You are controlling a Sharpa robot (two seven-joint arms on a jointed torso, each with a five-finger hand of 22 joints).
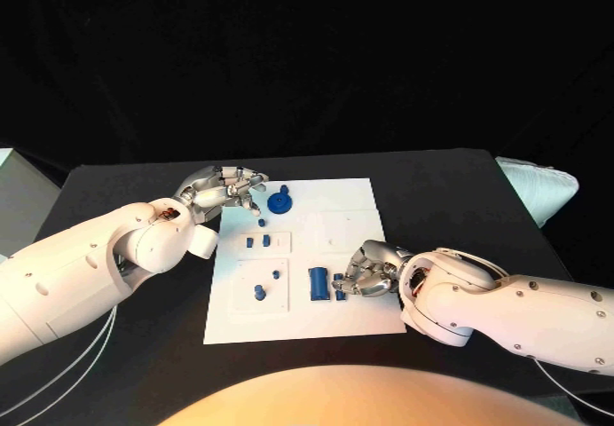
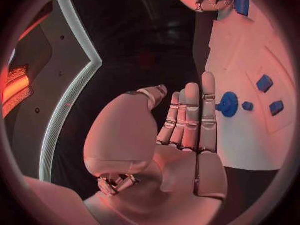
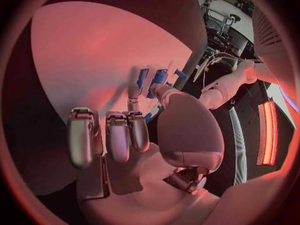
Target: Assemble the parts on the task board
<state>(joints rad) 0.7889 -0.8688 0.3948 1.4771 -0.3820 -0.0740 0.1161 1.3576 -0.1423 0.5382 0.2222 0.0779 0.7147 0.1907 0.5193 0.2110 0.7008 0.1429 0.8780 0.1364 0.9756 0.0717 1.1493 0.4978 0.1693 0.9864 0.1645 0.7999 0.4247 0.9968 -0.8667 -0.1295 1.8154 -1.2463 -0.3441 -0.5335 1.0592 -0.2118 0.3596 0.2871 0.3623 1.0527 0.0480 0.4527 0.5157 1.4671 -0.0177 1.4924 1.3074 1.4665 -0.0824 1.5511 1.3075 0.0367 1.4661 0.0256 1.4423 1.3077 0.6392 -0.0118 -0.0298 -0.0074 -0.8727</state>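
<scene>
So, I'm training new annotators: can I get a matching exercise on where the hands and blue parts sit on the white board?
Things:
1. left hand
2. right hand
3. round blue plastic gear
4. blue plastic cylinder

Places:
A. lying just beside the right hand's fingers
B. at the white task board's far left corner
C. on the board, near the far left corner
D. over the board's near right part

Pairs: 1-B, 2-D, 3-C, 4-A

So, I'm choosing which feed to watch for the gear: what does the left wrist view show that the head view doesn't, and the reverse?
Left wrist view alone: the inner side of the left hand, fingers straight and holding nothing, beside the blue gear.
Head view alone: the whole task board. Whether the right hand grips a part is unclear.
Both: the board, the gear, small blue parts, the blue cylinder and the right hand.
</scene>
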